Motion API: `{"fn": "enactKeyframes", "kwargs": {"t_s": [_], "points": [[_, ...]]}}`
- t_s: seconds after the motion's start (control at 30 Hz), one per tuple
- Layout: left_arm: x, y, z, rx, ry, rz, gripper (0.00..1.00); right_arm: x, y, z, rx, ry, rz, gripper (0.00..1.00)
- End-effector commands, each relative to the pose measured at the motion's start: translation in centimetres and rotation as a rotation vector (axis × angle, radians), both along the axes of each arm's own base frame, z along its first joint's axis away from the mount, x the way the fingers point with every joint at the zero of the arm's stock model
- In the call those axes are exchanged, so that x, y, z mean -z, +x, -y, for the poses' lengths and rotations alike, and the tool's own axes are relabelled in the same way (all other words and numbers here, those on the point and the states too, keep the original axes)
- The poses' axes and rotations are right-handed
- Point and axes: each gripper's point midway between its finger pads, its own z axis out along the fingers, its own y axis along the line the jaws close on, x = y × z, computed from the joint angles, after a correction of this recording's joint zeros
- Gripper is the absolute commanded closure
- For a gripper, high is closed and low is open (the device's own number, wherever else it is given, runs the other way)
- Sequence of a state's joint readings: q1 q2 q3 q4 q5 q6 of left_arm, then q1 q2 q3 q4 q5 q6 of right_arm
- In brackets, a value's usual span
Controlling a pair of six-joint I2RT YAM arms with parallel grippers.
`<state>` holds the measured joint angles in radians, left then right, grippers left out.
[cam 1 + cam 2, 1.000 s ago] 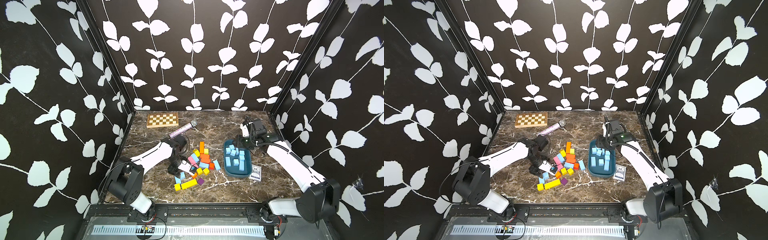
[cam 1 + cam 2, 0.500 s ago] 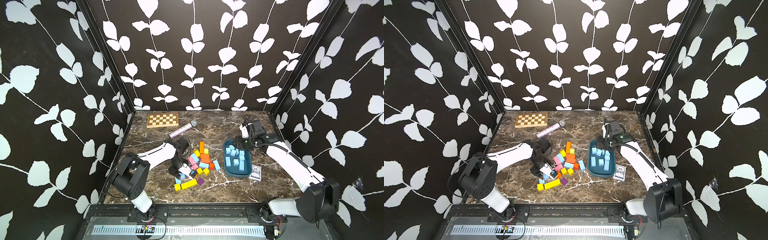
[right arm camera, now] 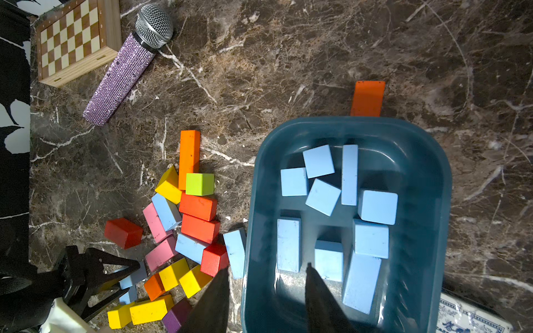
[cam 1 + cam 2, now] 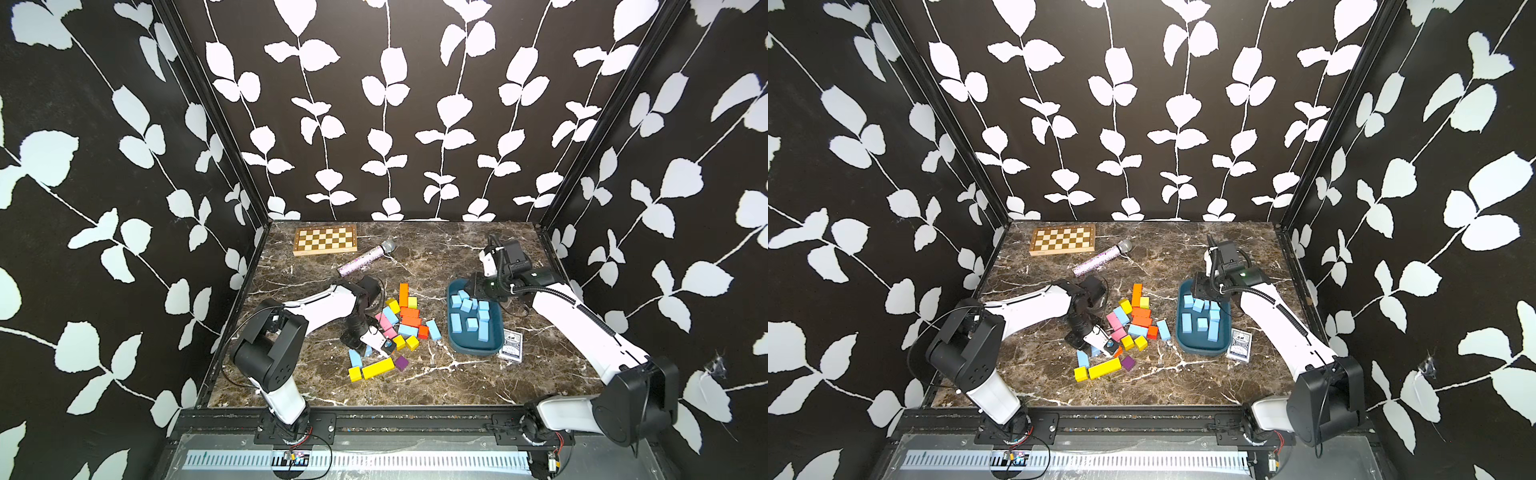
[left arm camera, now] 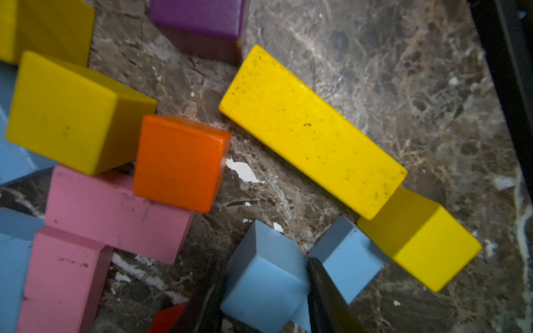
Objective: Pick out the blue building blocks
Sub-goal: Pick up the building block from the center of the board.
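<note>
**Left jaws clench a blue cube at the pile's edge**

A brown marble desk (image 4: 457, 386) veined in white sits in a booth of black wallpaper (image 4: 124, 208) printed with white leaves (three walls, with a black rail (image 4: 415, 417) along the front). Most of the blue building blocks (image 3: 320, 199) lie in the dark teal tray (image 3: 427, 173) under the right jaws. A few more sit in the mixed pile (image 4: 409, 311) just beyond the left jaws.

The left jaws are clenched on a blue cube (image 5: 265, 276), with a finger (image 5: 326, 297) against each side. Just outside one finger lies a second blue cube (image 5: 349, 259), beside a yellow cube (image 5: 427, 248). A long yellow bar (image 5: 311, 129) lies ahead of the jaws. The right jaws are spread and empty, held well above the tray.

A second ago the left jaws stood wider and higher above the pile. They have since come down and closed in. The right arm and the tray's load look unchanged.

Bare marble lies open between the long yellow bar and the rail, and behind the right jaws toward the back wall. Blocks crowd the left jaws on the pile side. A chessboard (image 4: 325, 239) and a glittery microphone (image 4: 365, 258) lie well apart from both jaws, near the back wall. A card deck (image 4: 511, 345) sits just beside the tray's front corner.
</note>
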<state>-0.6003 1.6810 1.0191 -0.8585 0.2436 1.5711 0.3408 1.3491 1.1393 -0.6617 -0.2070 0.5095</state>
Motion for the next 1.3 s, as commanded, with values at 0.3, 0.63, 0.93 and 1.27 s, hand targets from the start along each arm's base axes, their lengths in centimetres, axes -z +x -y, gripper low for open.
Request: {"fn": "enactKeyframes", "kwargs": {"t_s": [0.3,0.63,0.93,1.27], "points": [[-7.7,2.0,4.6,-0.346,-0.204,-0.025,0.68,-1.9,0.4,-3.4,-0.006,0.221,0.054,0.58],[-14.6,5.9,9.1,-0.623,-0.448,-0.033,0.68,-3.4,0.6,-7.7,-0.075,0.406,0.094,0.57],[-16.7,7.2,11.0,-0.719,-0.520,-0.103,0.69,-4.2,0.1,-9.6,-0.136,0.455,0.117,0.56],[-17.4,7.4,11.7,-0.714,-0.546,-0.130,0.69,-4.6,-0.3,-10.8,-0.162,0.507,0.110,0.56]]}}
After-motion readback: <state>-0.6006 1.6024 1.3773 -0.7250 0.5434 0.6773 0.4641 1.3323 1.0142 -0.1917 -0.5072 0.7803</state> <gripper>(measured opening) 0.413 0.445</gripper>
